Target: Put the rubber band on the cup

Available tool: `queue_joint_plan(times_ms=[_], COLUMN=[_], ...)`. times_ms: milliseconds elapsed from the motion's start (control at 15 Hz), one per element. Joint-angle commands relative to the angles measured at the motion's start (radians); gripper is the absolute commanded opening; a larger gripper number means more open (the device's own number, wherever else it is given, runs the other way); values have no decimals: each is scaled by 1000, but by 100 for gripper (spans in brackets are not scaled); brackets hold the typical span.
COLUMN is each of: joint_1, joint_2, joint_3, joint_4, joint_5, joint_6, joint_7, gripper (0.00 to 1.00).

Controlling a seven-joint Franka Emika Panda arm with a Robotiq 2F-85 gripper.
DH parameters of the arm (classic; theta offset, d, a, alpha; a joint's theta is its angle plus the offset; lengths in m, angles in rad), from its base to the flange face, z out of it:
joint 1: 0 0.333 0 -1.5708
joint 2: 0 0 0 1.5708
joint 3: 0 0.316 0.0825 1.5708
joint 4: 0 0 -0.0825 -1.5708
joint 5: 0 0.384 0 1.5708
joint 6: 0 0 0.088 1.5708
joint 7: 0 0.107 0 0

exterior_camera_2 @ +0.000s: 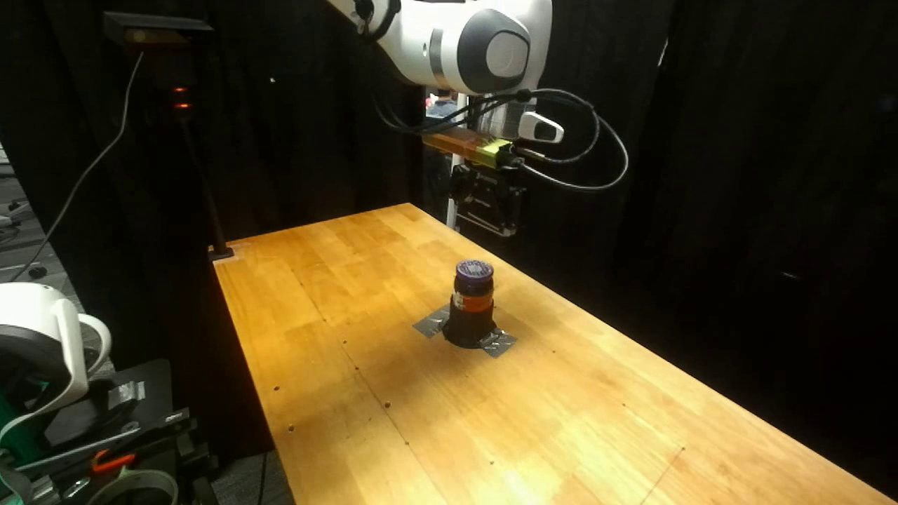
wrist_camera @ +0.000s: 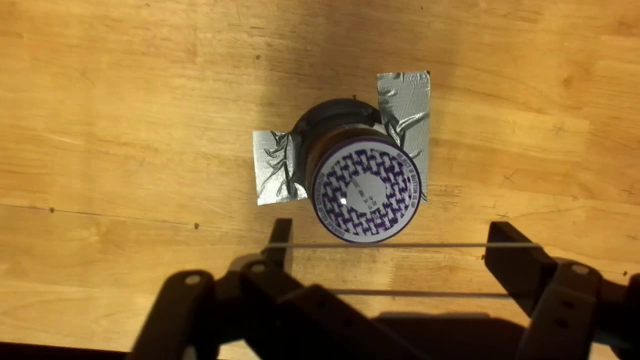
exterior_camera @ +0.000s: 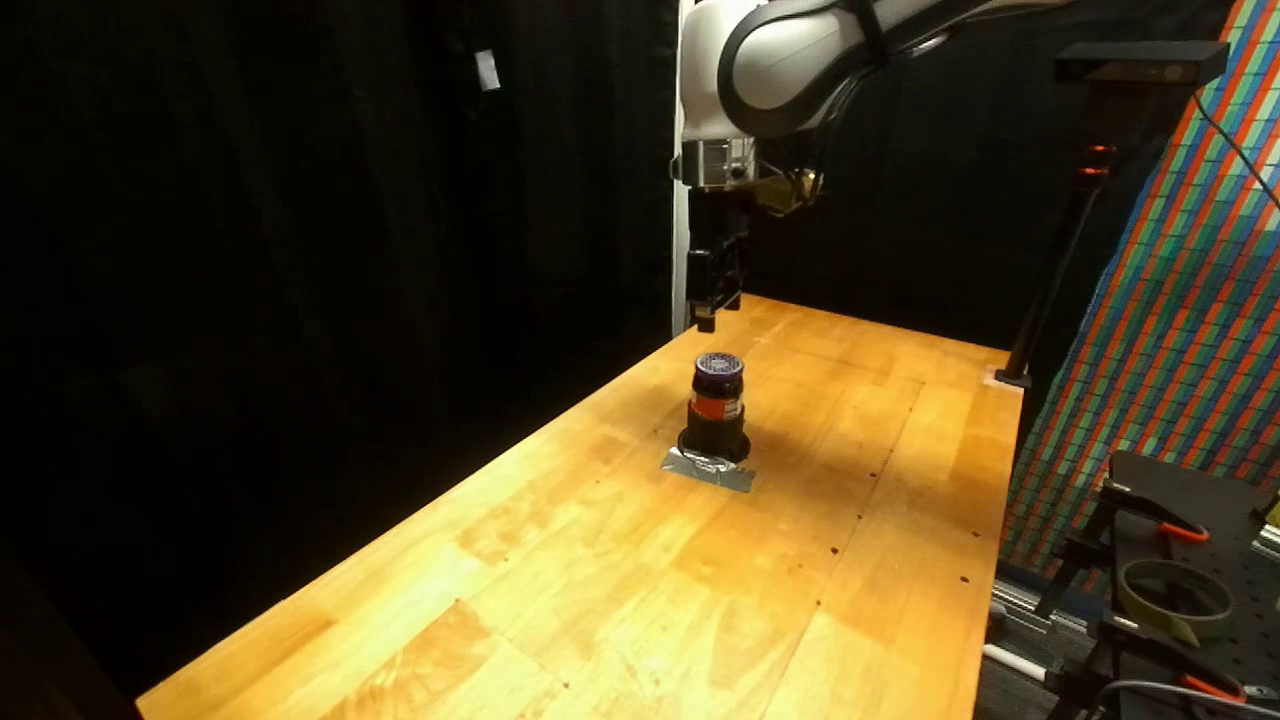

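The cup (exterior_camera: 717, 405) is a short dark cylinder with an orange-red stripe and a purple-and-white patterned lid. It stands upright on the wooden table in both exterior views (exterior_camera_2: 472, 303); its lid shows in the wrist view (wrist_camera: 367, 192). My gripper (wrist_camera: 391, 231) is open, with a thin pale rubber band (wrist_camera: 425, 245) stretched around its two fingers in two parallel strands. The front strand passes by the lid's lower edge in the wrist view. In both exterior views the gripper (exterior_camera: 720, 317) is above the table, higher than the lid and apart from it (exterior_camera_2: 485, 223).
Silver tape (wrist_camera: 406, 105) fixes the cup's dark base to the wooden table (exterior_camera: 600, 560). A black post (exterior_camera: 1045, 270) with a camera stands at a table corner. A dark shelf with a tape roll (exterior_camera: 1175, 600) is beside the table. Black curtains hang behind.
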Motion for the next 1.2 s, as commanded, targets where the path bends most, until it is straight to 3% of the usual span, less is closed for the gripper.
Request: queue_joint_plan(times_ms=[0, 600, 1133], joint_1=[25, 47, 60], joint_2=[127, 310, 387], joint_3=[-10, -18, -36], joint_4=[179, 382, 464], joint_5=[20, 15, 4], joint_6=[-75, -217, -291], joint_7=[-61, -74, -57], gripper=[100, 100, 100])
